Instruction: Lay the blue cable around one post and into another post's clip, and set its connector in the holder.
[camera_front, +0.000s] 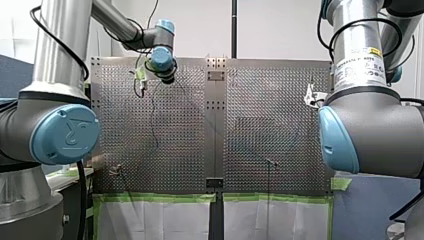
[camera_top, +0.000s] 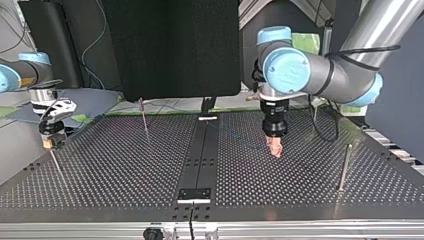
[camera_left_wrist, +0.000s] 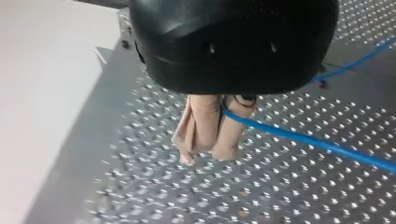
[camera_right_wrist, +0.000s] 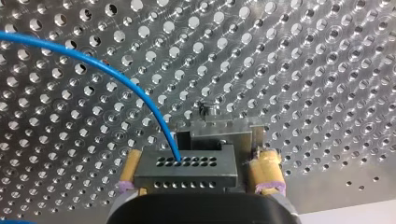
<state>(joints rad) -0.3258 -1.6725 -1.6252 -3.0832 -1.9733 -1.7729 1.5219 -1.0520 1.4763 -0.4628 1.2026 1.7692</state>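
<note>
Starting at the front view's left, my left arm is reaching over the far part of the perforated surface (camera_front: 260, 135). My left hand (camera_top: 274, 148) is pointing straight down at it, and the beige pads (camera_left_wrist: 201, 126) are pressing together on the blue cable (camera_left_wrist: 317, 142). The cable is leaving the pads sideways and running low over the surface, its long axis heading off toward the other arm's side. A thin upright post (camera_top: 344, 167) is standing near this hand, at the top view's right. My left arm is the nearer one to it, so the wrap around a post is judged to fall to that arm.

Moving right, my right hand (camera_right_wrist: 196, 170) is gripping the black connector (camera_right_wrist: 187, 165) between its yellowish pads (camera_right_wrist: 266, 170). The cable is entering the connector's upper face and arcing away across the surface. The metal holder (camera_right_wrist: 219, 128) is lying directly ahead of the connector, touching or just beside it. Whether the connector is seated cannot be told.
</note>
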